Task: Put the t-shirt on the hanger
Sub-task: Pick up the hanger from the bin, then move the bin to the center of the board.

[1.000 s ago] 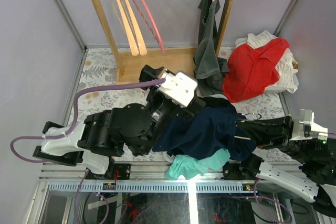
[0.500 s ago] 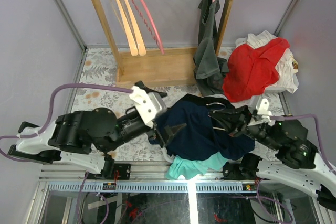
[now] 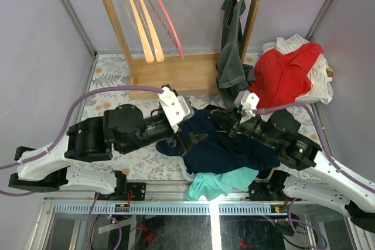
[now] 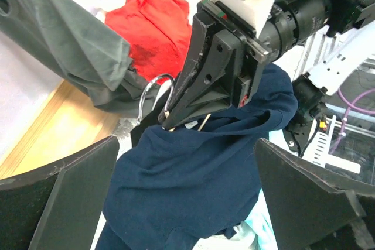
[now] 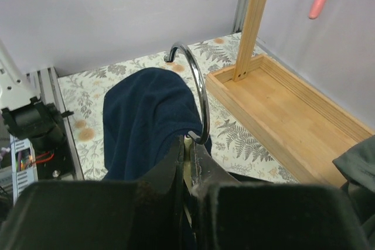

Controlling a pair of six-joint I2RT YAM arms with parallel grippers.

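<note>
T-shirt (image 3: 225,147), navy, hung bunched over the hanger (image 5: 200,83) between the two arms, above the near middle of the table (image 3: 111,74). Right gripper (image 5: 187,162) was clamped on the hanger just below its metal hook. Left gripper (image 4: 186,162) faced it from close by, jaws spread wide, gripping nothing.

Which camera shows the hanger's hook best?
Right wrist: the hanger's hook arcs whole against the table, above the t-shirt. Left wrist shows part of it beside the right tool. From the top it is too small to tell.
</note>
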